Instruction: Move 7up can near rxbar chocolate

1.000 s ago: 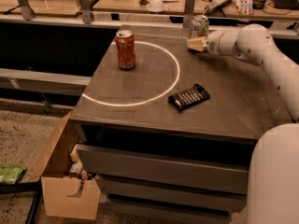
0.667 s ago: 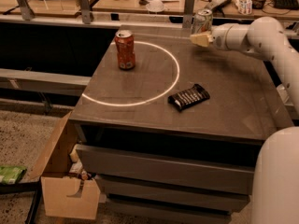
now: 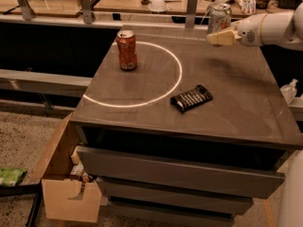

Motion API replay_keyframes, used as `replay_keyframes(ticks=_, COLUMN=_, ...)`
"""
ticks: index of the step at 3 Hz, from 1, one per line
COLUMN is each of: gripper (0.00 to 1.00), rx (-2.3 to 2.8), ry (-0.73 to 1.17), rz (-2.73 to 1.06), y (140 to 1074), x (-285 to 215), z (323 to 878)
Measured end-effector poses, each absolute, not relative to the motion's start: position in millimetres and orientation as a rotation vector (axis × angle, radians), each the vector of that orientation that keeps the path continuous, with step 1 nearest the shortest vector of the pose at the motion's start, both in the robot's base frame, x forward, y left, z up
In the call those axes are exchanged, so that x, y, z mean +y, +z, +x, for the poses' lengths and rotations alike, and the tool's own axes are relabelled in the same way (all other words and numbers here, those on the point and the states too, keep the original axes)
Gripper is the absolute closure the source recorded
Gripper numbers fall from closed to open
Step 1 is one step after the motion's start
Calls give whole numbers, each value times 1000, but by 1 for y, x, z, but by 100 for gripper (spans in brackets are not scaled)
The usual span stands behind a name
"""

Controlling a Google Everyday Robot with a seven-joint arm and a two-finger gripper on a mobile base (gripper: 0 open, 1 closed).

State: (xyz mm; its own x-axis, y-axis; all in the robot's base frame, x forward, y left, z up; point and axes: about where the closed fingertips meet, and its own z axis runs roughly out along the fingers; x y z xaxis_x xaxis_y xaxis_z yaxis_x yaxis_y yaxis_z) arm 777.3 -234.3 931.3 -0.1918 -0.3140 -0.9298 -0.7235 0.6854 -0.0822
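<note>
Camera view: two cans, one rxbar chocolate; tool grips 7up can.

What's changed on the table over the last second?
The gripper moved right along the far edge of the table, and the silver can went with it, apparently in its grip. The orange can and the black bar stayed put.

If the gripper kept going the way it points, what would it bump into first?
The gripper points left in the picture, over the table. Straight on, it would likely meet the orange-red can first, though depth is unclear. The 7up can stands behind it, outside that line.
</note>
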Motion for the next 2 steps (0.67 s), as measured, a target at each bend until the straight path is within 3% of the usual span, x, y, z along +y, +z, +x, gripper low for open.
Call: replay_keyframes(ticks=2, gripper=100, rx=1879, ry=634, rz=-967, y=914, x=-217, z=684)
